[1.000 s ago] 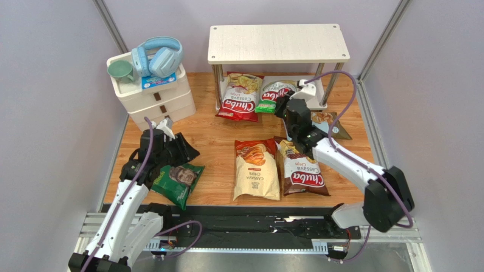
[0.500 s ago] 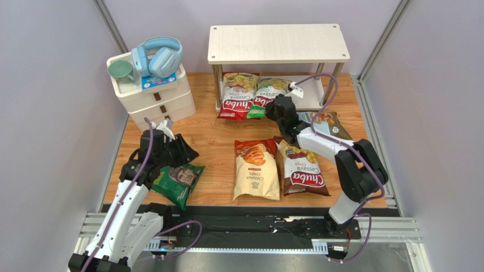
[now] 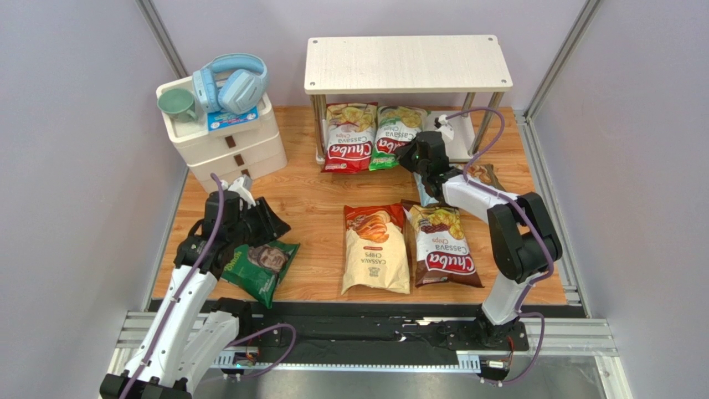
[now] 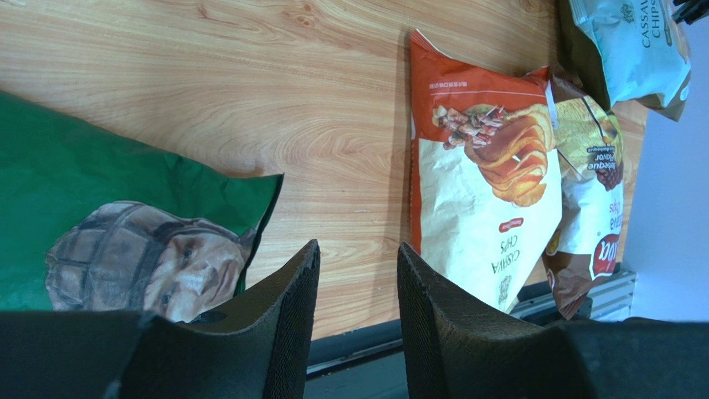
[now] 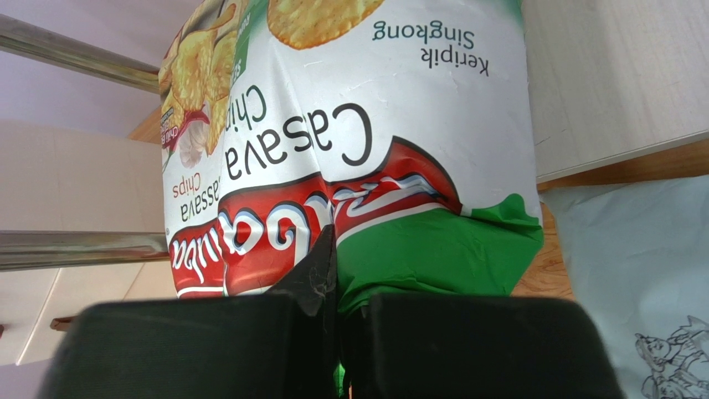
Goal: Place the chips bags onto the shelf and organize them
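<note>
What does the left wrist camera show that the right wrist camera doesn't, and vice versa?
Left wrist only: the left gripper, open, by the dark green bag, plus the cream-orange bag and brown bag. Right wrist only: the right gripper, shut, at the green bag, the red bag and the shelf. Both: the light blue bag and wooden table.

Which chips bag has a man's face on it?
The dark green bag, right beside the left gripper. It is the only dark green one and lies farthest left of all the bags.
</note>
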Controlling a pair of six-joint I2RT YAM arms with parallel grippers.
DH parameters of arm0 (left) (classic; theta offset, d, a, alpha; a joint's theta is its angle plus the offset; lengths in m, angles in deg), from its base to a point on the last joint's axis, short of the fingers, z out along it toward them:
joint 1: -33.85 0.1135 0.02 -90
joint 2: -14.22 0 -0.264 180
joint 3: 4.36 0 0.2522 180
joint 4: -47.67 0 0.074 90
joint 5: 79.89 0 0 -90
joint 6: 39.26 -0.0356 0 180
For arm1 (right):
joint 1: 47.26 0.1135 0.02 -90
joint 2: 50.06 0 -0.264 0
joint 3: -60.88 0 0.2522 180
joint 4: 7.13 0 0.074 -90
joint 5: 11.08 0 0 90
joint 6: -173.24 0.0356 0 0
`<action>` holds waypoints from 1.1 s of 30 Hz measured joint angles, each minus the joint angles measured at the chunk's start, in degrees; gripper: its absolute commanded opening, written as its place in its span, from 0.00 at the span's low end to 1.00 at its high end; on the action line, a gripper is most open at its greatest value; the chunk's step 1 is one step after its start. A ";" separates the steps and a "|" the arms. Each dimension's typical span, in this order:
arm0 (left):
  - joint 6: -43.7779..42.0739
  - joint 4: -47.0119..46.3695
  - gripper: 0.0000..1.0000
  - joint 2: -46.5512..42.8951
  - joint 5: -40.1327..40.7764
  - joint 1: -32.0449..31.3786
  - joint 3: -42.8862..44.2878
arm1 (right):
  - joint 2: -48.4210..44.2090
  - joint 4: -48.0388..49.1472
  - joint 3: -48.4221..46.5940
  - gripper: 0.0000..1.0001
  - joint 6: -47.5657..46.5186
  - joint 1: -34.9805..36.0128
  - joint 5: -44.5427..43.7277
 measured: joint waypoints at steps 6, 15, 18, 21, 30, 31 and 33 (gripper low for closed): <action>0.00 -0.17 0.45 0.17 0.02 0.00 0.00 | 0.98 -1.79 -1.09 0.00 -0.24 -1.95 3.50; -0.02 -0.15 0.45 0.79 -0.07 0.00 0.00 | 6.36 -2.56 -7.13 0.00 -0.42 -4.11 9.60; -0.13 -0.07 0.45 0.74 -0.02 0.00 0.00 | 6.56 -2.62 -7.32 0.09 -0.72 -4.20 10.36; -0.11 -0.09 0.45 0.74 0.00 0.00 0.00 | 6.43 -2.45 -6.71 0.19 -0.92 -4.20 10.75; -0.11 -0.31 0.45 0.98 -0.13 0.00 0.00 | 2.93 -4.42 2.58 0.82 -1.29 -3.98 11.87; -0.11 -0.31 0.45 1.11 -0.15 0.00 0.00 | 2.93 -5.07 3.02 0.84 -1.38 -3.96 12.28; -0.11 -0.33 0.45 1.53 -0.22 0.00 0.00 | 2.75 -6.12 3.41 0.84 -1.73 -3.91 12.72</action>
